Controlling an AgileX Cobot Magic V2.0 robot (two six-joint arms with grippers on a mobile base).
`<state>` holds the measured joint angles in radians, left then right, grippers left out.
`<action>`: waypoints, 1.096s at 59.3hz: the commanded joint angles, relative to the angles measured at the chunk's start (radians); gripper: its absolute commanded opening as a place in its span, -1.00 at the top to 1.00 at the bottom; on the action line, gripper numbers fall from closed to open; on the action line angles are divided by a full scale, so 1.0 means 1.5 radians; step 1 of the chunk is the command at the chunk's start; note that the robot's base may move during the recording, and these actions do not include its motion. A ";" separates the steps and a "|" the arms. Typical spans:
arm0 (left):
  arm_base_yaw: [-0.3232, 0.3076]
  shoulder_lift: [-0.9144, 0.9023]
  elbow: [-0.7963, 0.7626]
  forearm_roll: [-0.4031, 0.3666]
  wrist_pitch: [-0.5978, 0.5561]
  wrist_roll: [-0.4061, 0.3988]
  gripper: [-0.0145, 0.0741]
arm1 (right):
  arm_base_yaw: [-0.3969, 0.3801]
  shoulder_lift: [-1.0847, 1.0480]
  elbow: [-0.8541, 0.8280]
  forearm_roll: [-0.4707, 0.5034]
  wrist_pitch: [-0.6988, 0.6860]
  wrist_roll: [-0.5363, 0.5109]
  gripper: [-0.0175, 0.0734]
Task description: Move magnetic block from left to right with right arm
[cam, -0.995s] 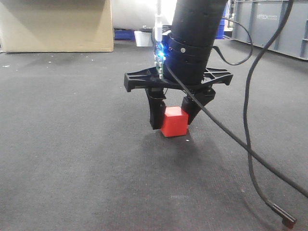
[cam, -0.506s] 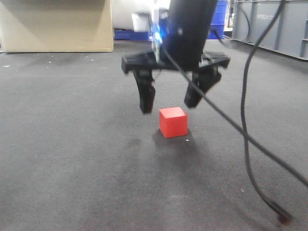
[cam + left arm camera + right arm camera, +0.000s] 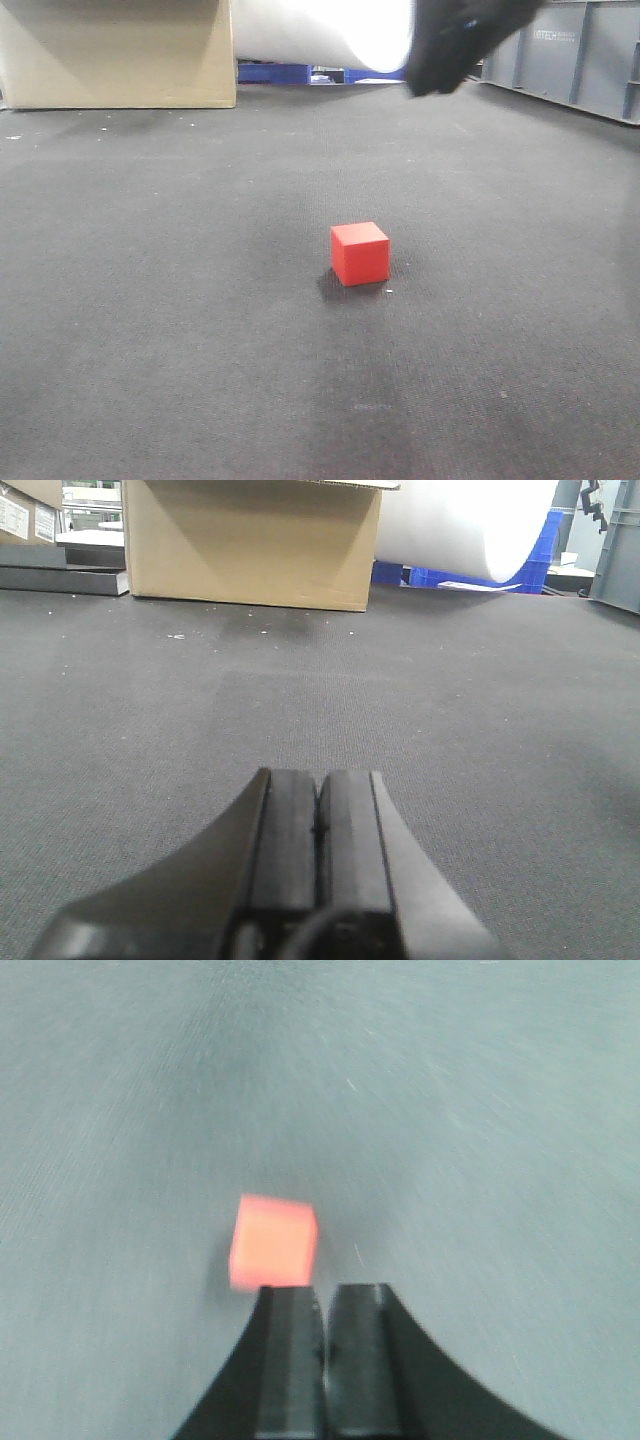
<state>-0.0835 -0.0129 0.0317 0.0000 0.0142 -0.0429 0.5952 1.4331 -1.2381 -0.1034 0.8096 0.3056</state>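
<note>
Dark grey carpet covers the floor, and the magnetic block sits alone on it, with nothing holding it. The right gripper is pressed closed and empty above it. The left gripper is closed too. A careless swing might bump the cube. The right wrist view is blurry.
</note>
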 commanded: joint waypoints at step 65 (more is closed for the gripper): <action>0.001 -0.007 0.007 0.000 -0.060 -0.003 0.94 | 0.001 -0.725 0.467 -0.015 -0.299 0.000 0.38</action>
<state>-0.0835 -0.0129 0.0317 0.0000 0.0142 -0.0429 0.5952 0.3394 -0.5119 -0.1084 0.4384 0.3065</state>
